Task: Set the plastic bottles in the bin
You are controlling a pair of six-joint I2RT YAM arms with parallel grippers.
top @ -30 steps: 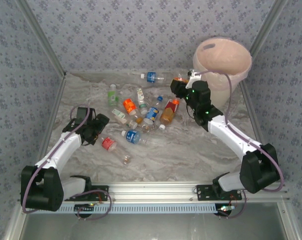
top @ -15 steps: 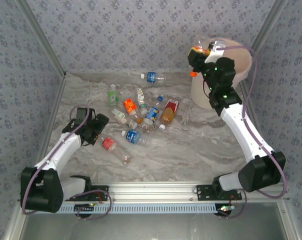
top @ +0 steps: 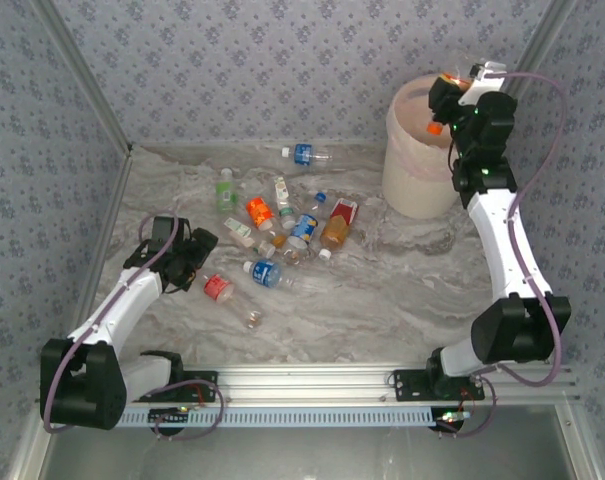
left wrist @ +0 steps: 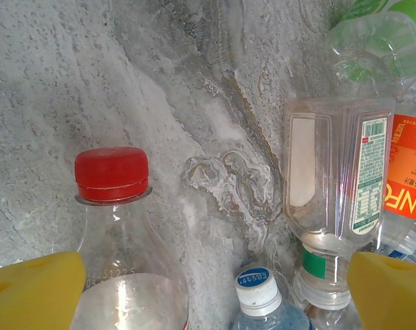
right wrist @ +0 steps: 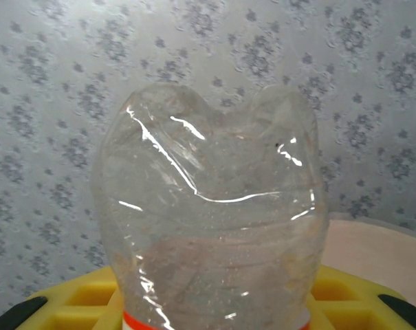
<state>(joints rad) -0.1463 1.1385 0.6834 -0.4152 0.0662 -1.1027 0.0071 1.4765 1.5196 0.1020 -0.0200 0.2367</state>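
Over the opening of the cream-white bin [top: 410, 186], which has a pale-pink liner, my right gripper [top: 450, 103] is shut on a clear bottle [right wrist: 208, 220]. That bottle has an orange label band and an orange cap [top: 434, 128], and its crumpled base points up in the right wrist view. Several more plastic bottles [top: 292, 225] lie in a heap mid-table. My left gripper [top: 187, 262] stands open low over the table, with a red-capped bottle [left wrist: 115, 227] beside its left pad [left wrist: 32, 292]. A blue-and-white-capped bottle [left wrist: 263, 295] lies between the pads.
A blue-labelled bottle [top: 304, 154] lies alone by the back wall and a green one [top: 225, 190] at the heap's left. A small bottle [top: 252, 320] lies nearer the front. Patterned walls close in the marbled table on three sides.
My right arm has lifted the orange-capped bottle from beside the heap and swung it up and right over the bin. The left arm has stayed still.
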